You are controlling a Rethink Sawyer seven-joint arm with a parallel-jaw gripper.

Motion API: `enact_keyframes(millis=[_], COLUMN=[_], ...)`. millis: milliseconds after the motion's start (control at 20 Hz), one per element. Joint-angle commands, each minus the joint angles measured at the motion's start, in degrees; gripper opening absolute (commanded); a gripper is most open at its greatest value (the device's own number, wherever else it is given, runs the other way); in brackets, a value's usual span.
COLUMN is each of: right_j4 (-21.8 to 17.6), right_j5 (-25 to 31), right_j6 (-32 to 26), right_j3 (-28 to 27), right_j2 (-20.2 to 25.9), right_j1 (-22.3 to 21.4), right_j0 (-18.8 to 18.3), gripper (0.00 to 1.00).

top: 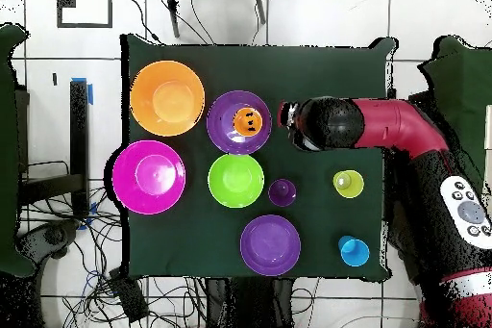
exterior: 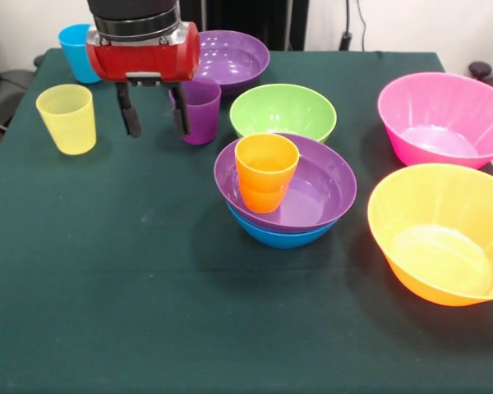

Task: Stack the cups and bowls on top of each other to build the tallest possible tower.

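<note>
- While hovering spread and empty, gripper [exterior: 154, 121] high above the table: clear of purple cup [exterior: 200, 109].
- Orange cup [exterior: 265, 171] off-centre in tower [exterior: 285, 191], mid-table: may topple under further stacking.

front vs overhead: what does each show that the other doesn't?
Front only: the end effector with open fingers, hanging empty high above the table; the blue bowl under the purple bowl.
Overhead only: the whole red arm and the floor cables around the table.
Both: the orange cup in the stacked purple bowl, and all the loose bowls and cups.
</note>
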Motion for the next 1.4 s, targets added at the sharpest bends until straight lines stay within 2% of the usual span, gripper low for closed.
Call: enact_keyframes(millis=[50,400,950,1400], right_j4=[-5.3,-7.6,-5.7,-6.5], right_j5=[-3.4,-6.3,-7.7,-8.2], right_j6=[-13.7,-11.0,-8.9,-8.2], right_j3=[4.6,8.6,11.7,12.5], right_j2=[2.1,1.5,2.8,3.0], right_j1=[0.8,-2.5,-5.0,-5.1], right_j0=[-0.3,-0.2,-1.6,-1.8], gripper=[1.00,1.00,1.00,1.00])
